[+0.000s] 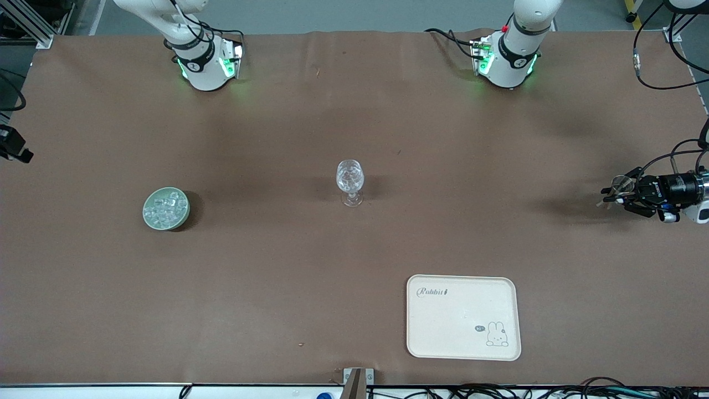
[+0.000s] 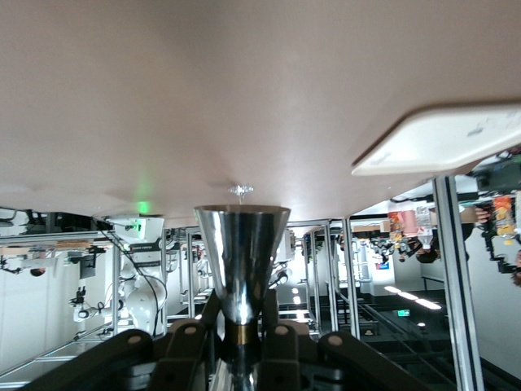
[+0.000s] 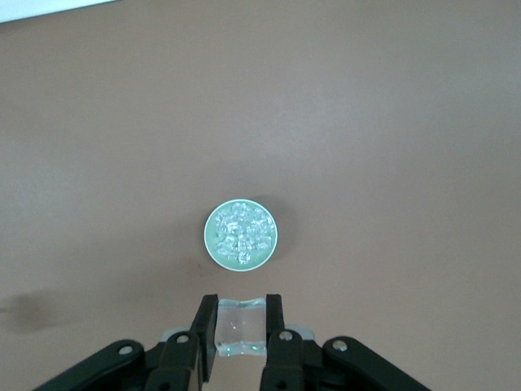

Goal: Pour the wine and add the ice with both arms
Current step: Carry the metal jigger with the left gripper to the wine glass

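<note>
A clear wine glass (image 1: 350, 180) with ice in its bowl stands mid-table; it also shows small in the left wrist view (image 2: 240, 191). A pale green bowl (image 1: 148, 221) heaped with ice cubes (image 1: 164, 206) sits toward the right arm's end. My left gripper (image 1: 614, 195) is out at the left arm's end, shut on the stem of a shiny metal cone cup (image 2: 242, 252) held roughly upright. My right gripper (image 3: 241, 303) is at the front view's left edge; high over the table, it is shut on one clear ice cube (image 3: 241, 327), with the bowl (image 3: 210, 236) below it.
A cream tray (image 1: 463, 317) with a rabbit drawing lies near the table's front edge, toward the left arm's end; its corner shows in the left wrist view (image 2: 440, 142). The arm bases (image 1: 205, 61) (image 1: 507, 61) stand along the back edge. Brown cloth covers the table.
</note>
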Robot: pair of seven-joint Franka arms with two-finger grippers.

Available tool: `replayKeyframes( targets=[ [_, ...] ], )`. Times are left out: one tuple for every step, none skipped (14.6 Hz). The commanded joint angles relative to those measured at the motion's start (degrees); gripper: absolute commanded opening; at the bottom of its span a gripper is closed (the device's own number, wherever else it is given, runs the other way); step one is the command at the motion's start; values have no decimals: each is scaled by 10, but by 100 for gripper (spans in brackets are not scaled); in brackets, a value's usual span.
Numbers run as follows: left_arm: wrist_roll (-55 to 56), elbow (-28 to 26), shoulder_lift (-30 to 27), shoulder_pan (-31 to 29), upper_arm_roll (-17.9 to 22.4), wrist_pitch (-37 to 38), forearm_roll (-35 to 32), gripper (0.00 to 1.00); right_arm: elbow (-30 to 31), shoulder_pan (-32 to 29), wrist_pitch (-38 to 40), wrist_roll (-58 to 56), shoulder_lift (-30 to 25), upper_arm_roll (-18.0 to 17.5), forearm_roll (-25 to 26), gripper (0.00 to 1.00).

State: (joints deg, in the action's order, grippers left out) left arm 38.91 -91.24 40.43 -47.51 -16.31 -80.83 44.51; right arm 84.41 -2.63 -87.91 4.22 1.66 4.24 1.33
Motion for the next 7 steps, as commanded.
replayKeyframes(
  targets=[
    [34,-21,-39,-2,-35,5,10,0,-6,-3,13,6,2,-8,-2,1],
    [54,-21,-51,-1,-63,3,10,0,-2,3,14,7,2,-8,-2,1],
    [80,-21,-55,0,-85,0,11,0,-2,5,13,7,2,-9,-2,1],
    [111,-22,-56,0,-108,-3,10,0,-1,5,11,7,2,-9,-6,1],
    [122,-26,-62,0,-131,-9,9,0,-1,5,8,7,0,-8,-25,1],
    [123,-31,-73,0,-148,-13,9,0,10,4,3,7,-3,-8,-28,1],
    [124,-38,-79,1,-165,-18,9,0,19,4,-8,7,-9,-8,-29,1]
  ],
)
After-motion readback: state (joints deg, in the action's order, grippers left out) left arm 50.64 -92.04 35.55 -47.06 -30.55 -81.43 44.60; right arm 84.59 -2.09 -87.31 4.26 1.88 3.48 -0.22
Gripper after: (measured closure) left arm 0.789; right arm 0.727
